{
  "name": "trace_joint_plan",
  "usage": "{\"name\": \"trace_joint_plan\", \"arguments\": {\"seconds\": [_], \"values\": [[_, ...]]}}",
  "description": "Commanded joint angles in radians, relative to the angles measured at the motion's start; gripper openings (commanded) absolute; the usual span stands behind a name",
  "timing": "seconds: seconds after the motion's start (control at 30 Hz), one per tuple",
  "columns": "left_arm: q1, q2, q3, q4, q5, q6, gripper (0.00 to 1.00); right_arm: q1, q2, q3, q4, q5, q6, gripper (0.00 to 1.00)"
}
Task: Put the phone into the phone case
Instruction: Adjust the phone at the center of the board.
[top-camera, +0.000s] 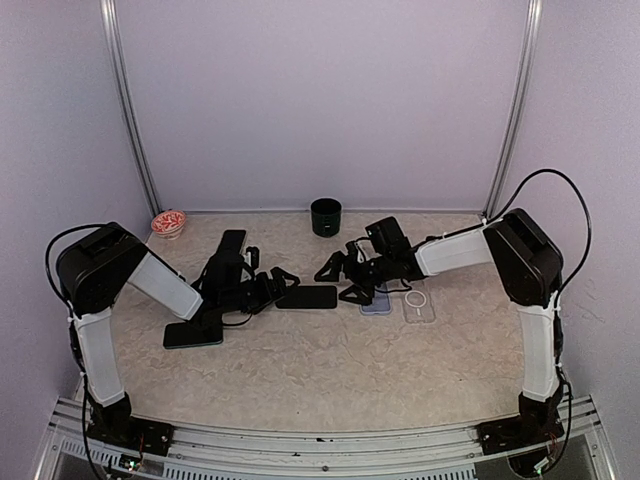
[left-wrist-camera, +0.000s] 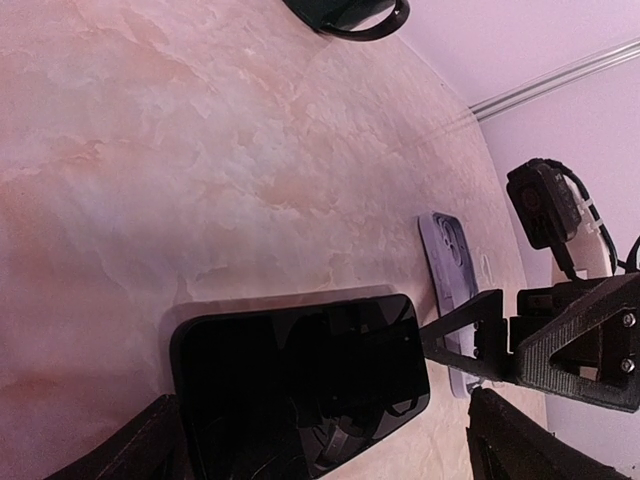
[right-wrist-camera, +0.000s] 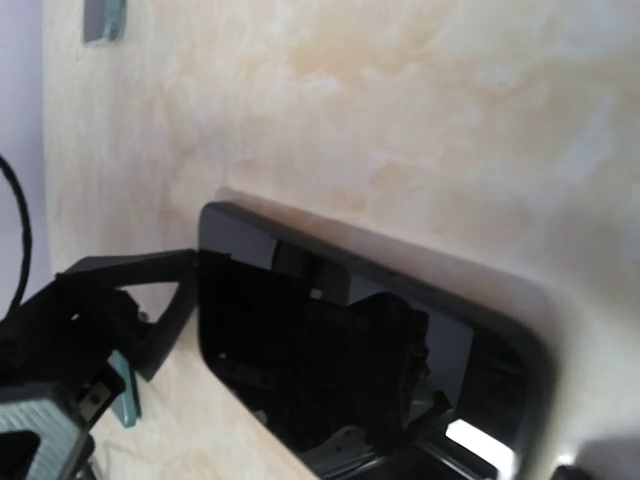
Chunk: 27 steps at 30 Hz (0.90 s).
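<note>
Between the open left gripper (top-camera: 285, 288) and open right gripper (top-camera: 338, 282), the phone (top-camera: 307, 297) lies flat, so a shallow pinch could skid it along the surface (top-camera: 330, 365)

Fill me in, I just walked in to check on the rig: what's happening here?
A glossy black smartphone lies flat on the beige marbled tabletop. The left gripper and right gripper sit open at its two ends, neither gripping it. The clear plastic phone case lies apart, further right, with no phone in it yet.
</note>
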<state>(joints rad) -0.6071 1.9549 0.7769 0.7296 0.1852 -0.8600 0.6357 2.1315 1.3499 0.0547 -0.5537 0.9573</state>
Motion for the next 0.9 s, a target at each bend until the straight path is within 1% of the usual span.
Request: {"name": "trace_joint_plan", "arguments": {"seconds": [0.0,0.13,0.2,0.3,0.4,0.43,0.5,0.6,0.67,0.73,0.77,0.87], "values": [[-0.026,0.016,-0.026,-0.118,0.061,-0.023,0.95,0.022,0.033,0.02,0.033,-0.06,0.012,0.99],[-0.027,0.01,-0.043,-0.096,0.082,-0.032,0.95,0.022,0.032,0.012,0.081,-0.103,0.026,1.0],[-0.022,-0.008,-0.051,-0.103,0.067,-0.018,0.96,0.022,0.013,0.011,0.069,-0.09,0.003,1.0],[0.001,-0.06,-0.054,-0.144,0.036,0.027,0.97,0.008,-0.047,0.003,0.043,-0.056,-0.045,1.0],[0.017,-0.128,-0.023,-0.24,-0.013,0.103,0.98,-0.013,-0.101,0.009,0.007,-0.045,-0.127,1.0],[0.018,-0.146,-0.011,-0.275,-0.032,0.13,0.98,-0.015,-0.119,0.019,-0.019,-0.03,-0.173,1.0],[0.021,-0.191,0.007,-0.33,-0.059,0.167,0.99,-0.016,-0.151,0.04,-0.074,-0.001,-0.337,1.0],[0.028,-0.233,0.01,-0.37,-0.076,0.189,0.99,-0.014,-0.175,0.075,-0.187,0.046,-0.577,1.0],[0.034,-0.263,0.004,-0.381,-0.074,0.187,0.99,-0.004,-0.193,0.076,-0.23,0.135,-0.744,1.0],[0.038,-0.295,-0.009,-0.389,-0.072,0.181,0.99,0.011,-0.215,0.044,-0.23,0.238,-0.898,1.0],[0.038,-0.307,-0.014,-0.392,-0.071,0.176,0.99,0.015,-0.226,0.019,-0.214,0.266,-0.964,1.0],[0.037,-0.356,-0.036,-0.397,-0.068,0.167,0.99,0.018,-0.252,-0.063,-0.134,0.274,-1.146,1.0]]}}
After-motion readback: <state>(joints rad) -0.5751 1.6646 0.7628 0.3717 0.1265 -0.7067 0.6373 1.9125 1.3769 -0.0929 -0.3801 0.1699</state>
